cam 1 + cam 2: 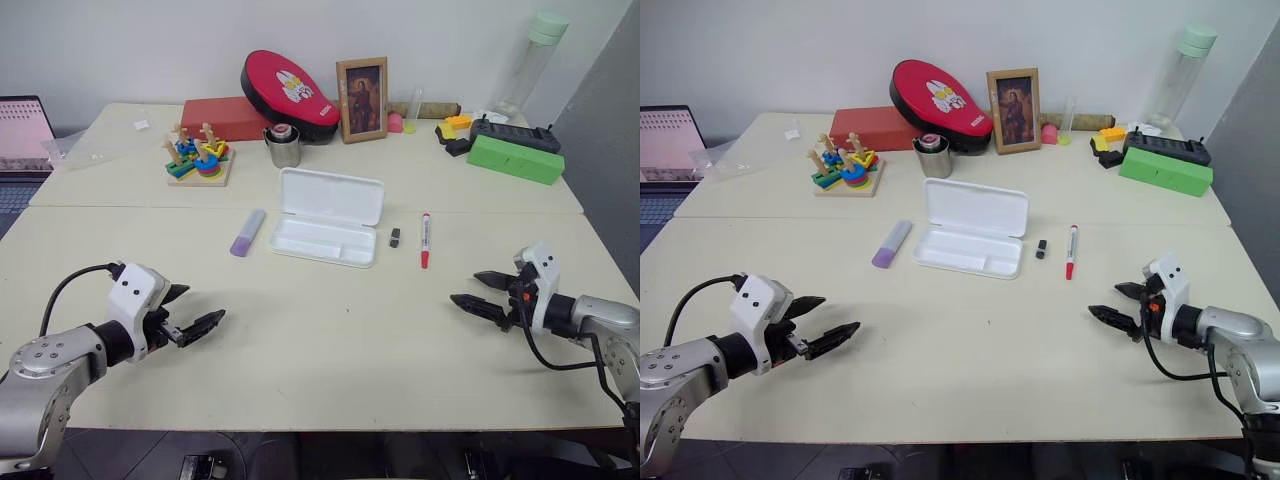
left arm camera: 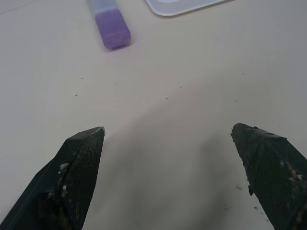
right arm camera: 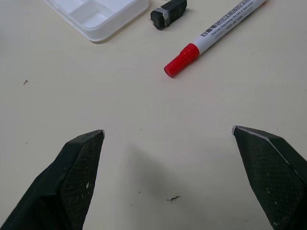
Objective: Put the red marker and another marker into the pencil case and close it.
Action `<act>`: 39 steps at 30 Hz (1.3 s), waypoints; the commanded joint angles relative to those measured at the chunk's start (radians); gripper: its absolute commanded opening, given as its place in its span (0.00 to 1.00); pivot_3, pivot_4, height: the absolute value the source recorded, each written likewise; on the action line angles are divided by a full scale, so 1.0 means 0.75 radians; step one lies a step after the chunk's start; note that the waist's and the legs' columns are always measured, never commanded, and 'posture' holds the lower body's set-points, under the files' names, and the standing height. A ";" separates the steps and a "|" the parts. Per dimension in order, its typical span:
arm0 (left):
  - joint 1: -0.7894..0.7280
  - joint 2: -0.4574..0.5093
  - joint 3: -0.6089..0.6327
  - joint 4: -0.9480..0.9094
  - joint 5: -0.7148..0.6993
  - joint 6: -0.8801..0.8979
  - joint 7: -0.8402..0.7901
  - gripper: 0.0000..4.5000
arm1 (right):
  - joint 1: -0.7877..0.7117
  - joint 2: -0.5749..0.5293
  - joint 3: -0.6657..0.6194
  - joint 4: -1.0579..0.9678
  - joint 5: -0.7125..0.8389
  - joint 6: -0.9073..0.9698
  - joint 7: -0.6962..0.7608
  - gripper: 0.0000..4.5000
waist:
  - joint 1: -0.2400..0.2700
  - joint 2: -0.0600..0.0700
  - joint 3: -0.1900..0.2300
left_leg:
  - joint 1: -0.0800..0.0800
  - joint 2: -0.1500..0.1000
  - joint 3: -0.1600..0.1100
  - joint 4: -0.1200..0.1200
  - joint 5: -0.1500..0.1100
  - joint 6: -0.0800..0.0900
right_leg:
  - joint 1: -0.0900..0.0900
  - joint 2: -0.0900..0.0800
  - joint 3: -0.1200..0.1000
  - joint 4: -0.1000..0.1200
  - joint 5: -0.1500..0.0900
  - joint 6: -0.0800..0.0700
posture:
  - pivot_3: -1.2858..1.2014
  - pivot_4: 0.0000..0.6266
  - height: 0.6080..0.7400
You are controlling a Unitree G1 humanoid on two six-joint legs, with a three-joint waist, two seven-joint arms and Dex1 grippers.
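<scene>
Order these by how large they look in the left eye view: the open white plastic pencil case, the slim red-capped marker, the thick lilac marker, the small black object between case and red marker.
1. Open white plastic pencil case
2. Slim red-capped marker and thick lilac marker: similar, unranked
3. Small black object

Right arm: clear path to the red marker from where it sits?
Probably yes. The right gripper is open and empty, with bare table between it and the red marker; the small black object lies aside.
</scene>
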 commanded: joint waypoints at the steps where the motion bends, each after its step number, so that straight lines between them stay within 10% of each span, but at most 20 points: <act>1: -0.018 -0.004 0.036 -0.035 -0.031 0.013 -0.005 1.00 | -0.049 0.020 -0.021 -0.038 0.041 0.004 0.020 1.00 | 0.000 0.000 0.000 | 0.000 0.000 0.000 0.000 0.000 0.000 | 0.000 0.000 0.000 0.000 0.000 0.000 | 0.52 0.24 1.00; 23: -0.434 -0.371 -0.345 -0.111 -0.106 -0.037 0.049 1.00 | -0.894 0.527 0.735 0.567 -0.414 -0.103 0.143 1.00 | 0.001 0.001 0.000 | -0.002 0.000 -0.005 0.001 0.000 0.000 | 0.001 0.001 -0.005 0.002 0.007 0.000 | 0.52 0.24 1.00; 39: -0.482 -0.384 -0.321 -0.057 -0.118 -0.090 0.064 1.00 | -0.922 0.578 0.725 0.661 -0.552 -0.170 0.145 0.23 | 0.000 0.001 0.000 | -0.001 0.000 -0.006 0.002 0.000 0.000 | 0.002 0.002 -0.006 0.003 0.007 0.000 | 0.52 0.24 1.00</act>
